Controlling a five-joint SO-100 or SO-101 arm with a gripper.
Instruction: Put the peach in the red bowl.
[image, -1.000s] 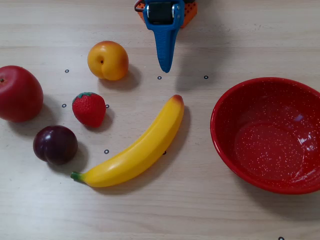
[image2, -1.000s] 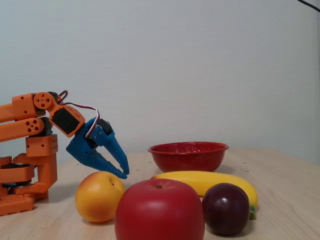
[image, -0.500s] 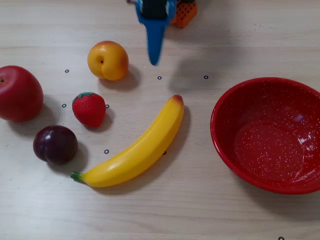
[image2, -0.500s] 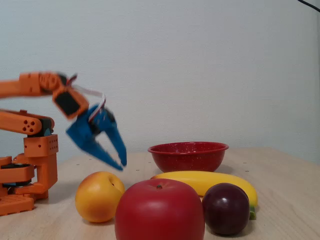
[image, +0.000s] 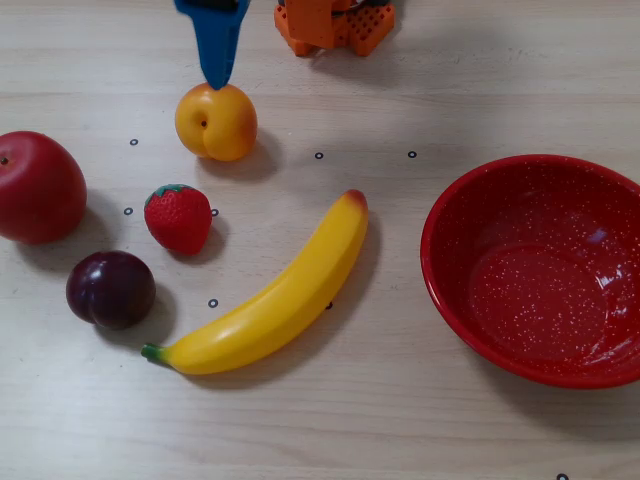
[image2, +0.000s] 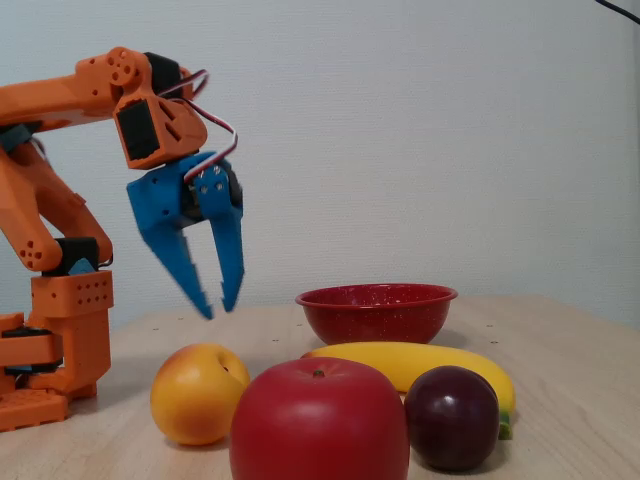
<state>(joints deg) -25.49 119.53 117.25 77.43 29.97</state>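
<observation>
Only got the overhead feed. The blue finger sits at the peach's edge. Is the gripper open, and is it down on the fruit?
Observer: Open. The fixed view shows the gripper with two blue fingers and a narrow gap between the tips.
Operator: Touching the peach?
Observer: No. The tips hang in the air, clearly above the top of the peach, which rests on the table.
Operator: Finger angle?
Observer: Pointing down, slanted a little to the right of the fixed view, the side where the red bowl stands.
</observation>
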